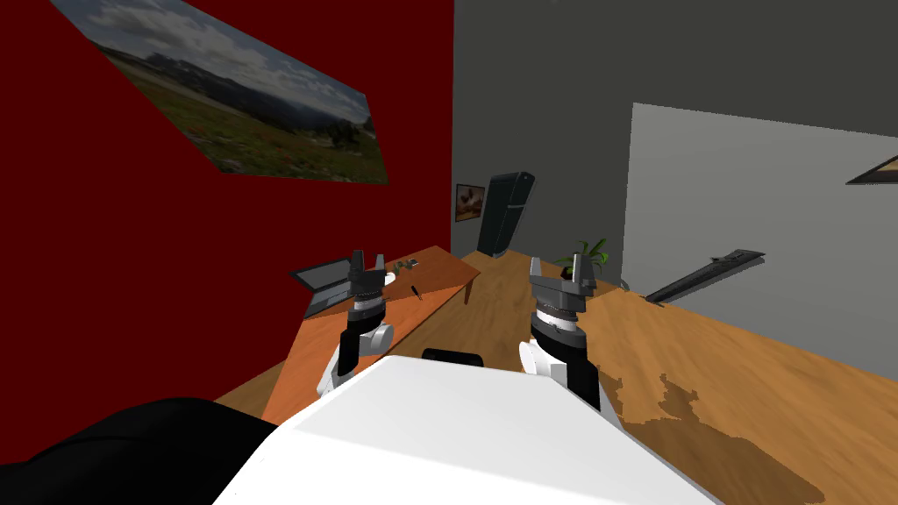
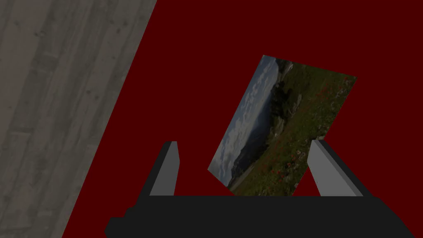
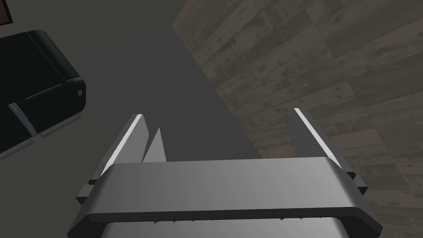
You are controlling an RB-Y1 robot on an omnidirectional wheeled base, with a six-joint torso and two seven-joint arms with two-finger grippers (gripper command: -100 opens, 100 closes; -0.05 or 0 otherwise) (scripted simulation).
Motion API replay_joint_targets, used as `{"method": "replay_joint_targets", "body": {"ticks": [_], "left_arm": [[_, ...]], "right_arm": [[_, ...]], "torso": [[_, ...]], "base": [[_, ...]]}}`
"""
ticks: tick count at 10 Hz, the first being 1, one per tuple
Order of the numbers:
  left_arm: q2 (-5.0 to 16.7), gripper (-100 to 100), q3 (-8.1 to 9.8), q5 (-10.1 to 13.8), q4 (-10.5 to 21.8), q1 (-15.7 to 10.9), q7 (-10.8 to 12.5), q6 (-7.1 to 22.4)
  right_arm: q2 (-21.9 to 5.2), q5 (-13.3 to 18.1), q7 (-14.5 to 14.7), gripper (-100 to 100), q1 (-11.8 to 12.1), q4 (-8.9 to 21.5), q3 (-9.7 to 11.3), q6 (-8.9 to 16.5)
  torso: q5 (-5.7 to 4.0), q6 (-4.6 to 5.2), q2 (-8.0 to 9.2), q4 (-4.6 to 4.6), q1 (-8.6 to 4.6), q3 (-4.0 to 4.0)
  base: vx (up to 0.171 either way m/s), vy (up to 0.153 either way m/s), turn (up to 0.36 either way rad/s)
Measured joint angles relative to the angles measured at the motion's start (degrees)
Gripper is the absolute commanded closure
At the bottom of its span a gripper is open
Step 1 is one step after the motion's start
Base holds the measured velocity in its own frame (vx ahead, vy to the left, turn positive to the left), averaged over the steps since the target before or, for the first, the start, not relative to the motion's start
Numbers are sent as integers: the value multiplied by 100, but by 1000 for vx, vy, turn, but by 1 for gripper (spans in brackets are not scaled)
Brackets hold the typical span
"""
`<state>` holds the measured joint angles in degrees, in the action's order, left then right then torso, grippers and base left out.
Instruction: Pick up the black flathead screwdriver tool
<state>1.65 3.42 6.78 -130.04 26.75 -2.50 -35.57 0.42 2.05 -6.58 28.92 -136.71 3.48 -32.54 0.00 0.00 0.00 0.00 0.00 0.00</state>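
Observation:
A small black screwdriver (image 1: pixel 416 291) lies on the orange-brown table (image 1: pixel 438 267) along the red wall, a little right of and beyond my left gripper (image 1: pixel 367 259). That gripper is raised above the table and points upward, open with nothing between its fingers (image 2: pixel 167 169). My right gripper (image 1: pixel 571 268) is held up over the wooden floor to the right of the table, also open and holding nothing; its fingers (image 3: pixel 128 142) stand wide apart in the right wrist view.
An open dark laptop (image 1: pixel 326 282) sits on the table left of my left gripper, with small items (image 1: pixel 405 264) further along the tabletop. A tall black appliance (image 1: pixel 505 214) stands at the far wall, a green potted plant (image 1: pixel 589 252) to its right. Wooden floor (image 1: pixel 719 368) spreads on the right.

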Motion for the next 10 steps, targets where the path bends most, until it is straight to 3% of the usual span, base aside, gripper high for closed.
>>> {"method": "replay_joint_targets", "body": {"ticks": [4, 7, 9, 10], "left_arm": [[430, -100, -176, 100, 254, 24, 68, 284], [890, -100, -340, 219, 462, -18, 147, 757], [1167, -100, -568, 253, 786, -84, 162, 1036], [1297, -100, -594, 285, 866, -46, 196, 1075]], "right_arm": [[0, 0, 0, 0, -1, 0, 0, 0], [0, 0, 0, 0, 0, 0, 0, 0], [0, 0, 0, 0, 0, 0, 0, 0], [0, 0, 0, 0, 0, 0, 0, 0]], "torso": [[-1, 1, 14, 3, -3, 8], [0, 1, 10, 2, 0, 6], [0, 1, 8, 2, 1, 4], [0, -2, 7, 2, 2, 4]], "base": [[-39, -14, -71], [-26, -7, -117], [-19, -2, -95], [-11, -7, -96]]}}
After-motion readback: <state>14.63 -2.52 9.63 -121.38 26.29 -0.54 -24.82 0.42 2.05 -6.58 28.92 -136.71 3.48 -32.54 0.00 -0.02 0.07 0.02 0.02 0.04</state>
